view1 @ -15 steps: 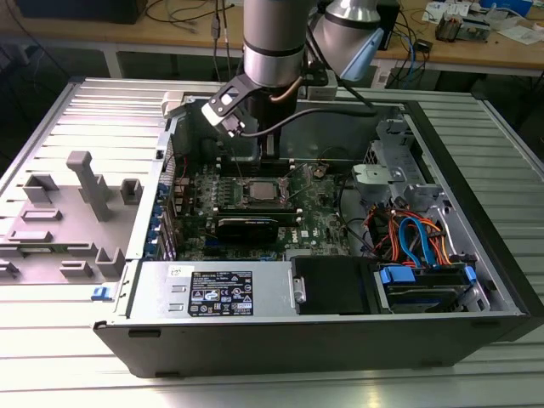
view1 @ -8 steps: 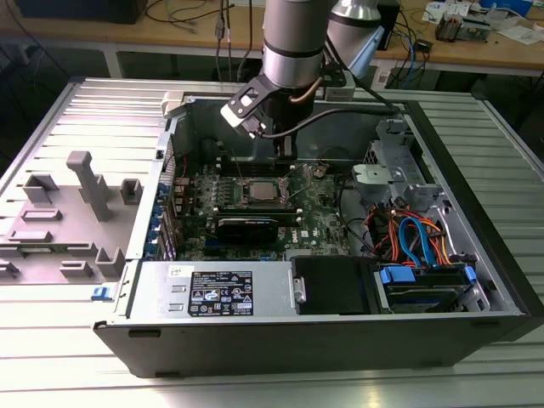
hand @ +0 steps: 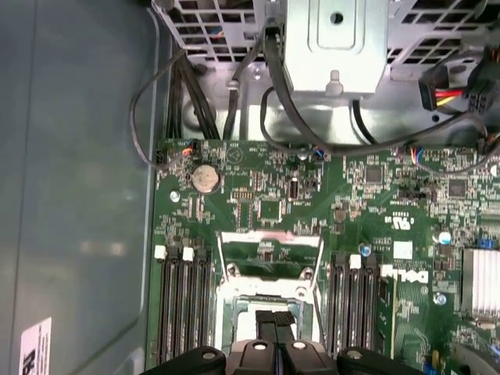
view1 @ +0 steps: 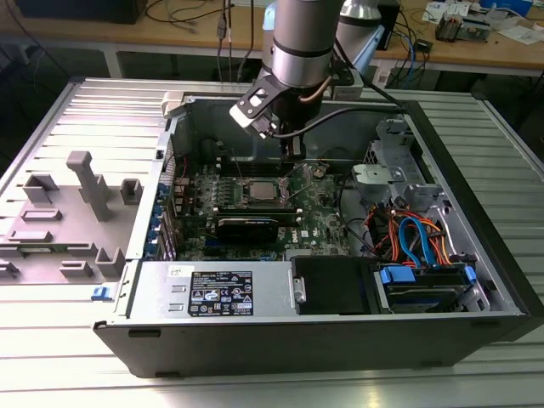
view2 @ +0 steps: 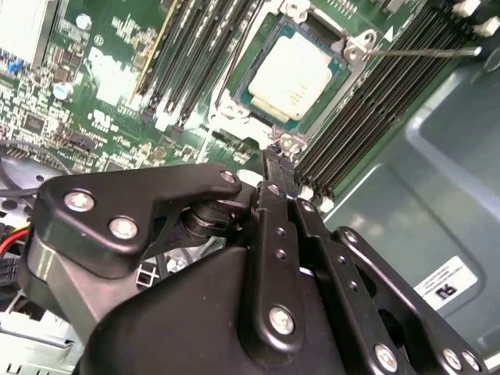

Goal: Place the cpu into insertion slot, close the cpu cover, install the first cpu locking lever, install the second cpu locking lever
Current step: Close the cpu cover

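- We find the open computer case [view1: 280, 344] lying on the ribbed metal tabletop [view1: 59, 365], with the arm reaching down into it over the green board [hand: 258, 203].
- The cpu [view2: 291, 76] lies flat in the insertion slot [view2: 238, 105], its pale metal top facing up and its edges square with the silvery rim. We judge the first step complete.
- In the first wrist view, the cpu cover [hand: 269, 236] stands raised on its hinge at the slot's far edge. The board shows through its window, so it is not yet down over the chip.
- One locking lever [view2: 422, 52] juts out free across the black memory slots [view2: 375, 101]. We judge it unfastened. We cannot make out the second lever with confidence.
- The pincer [view2: 271, 156] hangs just above the slot's near edge. Its fingers are pressed together with nothing between them. We cannot tell whether the tip touches the rim.
- In our judgement the step in hand is closing the cover.
- That step calls for a push on the raised frame from its far side. The push must carry the frame past upright so that the window settles around the chip.
- We judge that the push should be light and clear of the free lever, so the seated chip is not shifted.
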You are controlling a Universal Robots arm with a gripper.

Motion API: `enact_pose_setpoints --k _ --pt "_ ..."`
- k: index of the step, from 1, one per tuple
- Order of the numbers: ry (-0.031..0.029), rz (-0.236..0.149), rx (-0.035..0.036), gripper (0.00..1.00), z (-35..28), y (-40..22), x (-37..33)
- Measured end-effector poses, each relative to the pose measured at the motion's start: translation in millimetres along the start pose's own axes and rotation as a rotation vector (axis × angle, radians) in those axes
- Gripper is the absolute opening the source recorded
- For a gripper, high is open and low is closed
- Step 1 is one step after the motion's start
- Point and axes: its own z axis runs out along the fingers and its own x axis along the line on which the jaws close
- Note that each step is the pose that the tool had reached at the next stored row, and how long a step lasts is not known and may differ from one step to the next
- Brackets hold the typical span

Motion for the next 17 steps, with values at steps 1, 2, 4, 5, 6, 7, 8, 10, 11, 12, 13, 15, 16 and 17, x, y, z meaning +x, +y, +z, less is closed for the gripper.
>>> enact_pose_setpoints --k 1,2,4,5,6,7,8,10,11,12,13,15,16,17 --pt "0.0001 0.000 0.0000 0.11 0.0 1.4 -0.1" --pt "0.0001 0.000 0.0000 0.11 0.1 2.9 -0.1" --pt "0.0000 0.000 0.0000 0.11 0.1 4.9 -0.2" --pt "0.0001 0.000 -0.0001 0.11 0.1 5.8 -0.3" --pt "0.0001 0.000 -0.0001 0.11 0.1 6.2 -0.3" --pt "0.0001 0.000 -0.0001 0.11 0.1 6.5 -0.3" --pt "0.0000 0.000 -0.0001 0.11 0.1 6.7 -0.3" --pt "0.0001 0.000 -0.0001 0.11 0.1 6.8 -0.3" --pt "0.0001 0.000 -0.0001 0.11 0.1 6.8 -0.3" --pt "0.0001 0.000 -0.0001 0.11 0.1 6.8 -0.3" --pt "0.0001 0.000 -0.0001 0.11 0.1 6.9 -0.3" --pt "0.0000 0.000 0.0000 0.11 0.1 6.9 -0.3" --pt "0.0001 0.000 -0.0001 0.11 0.1 6.9 -0.3" --pt "0.0001 0.000 -0.0001 0.11 0.1 6.9 -0.3"
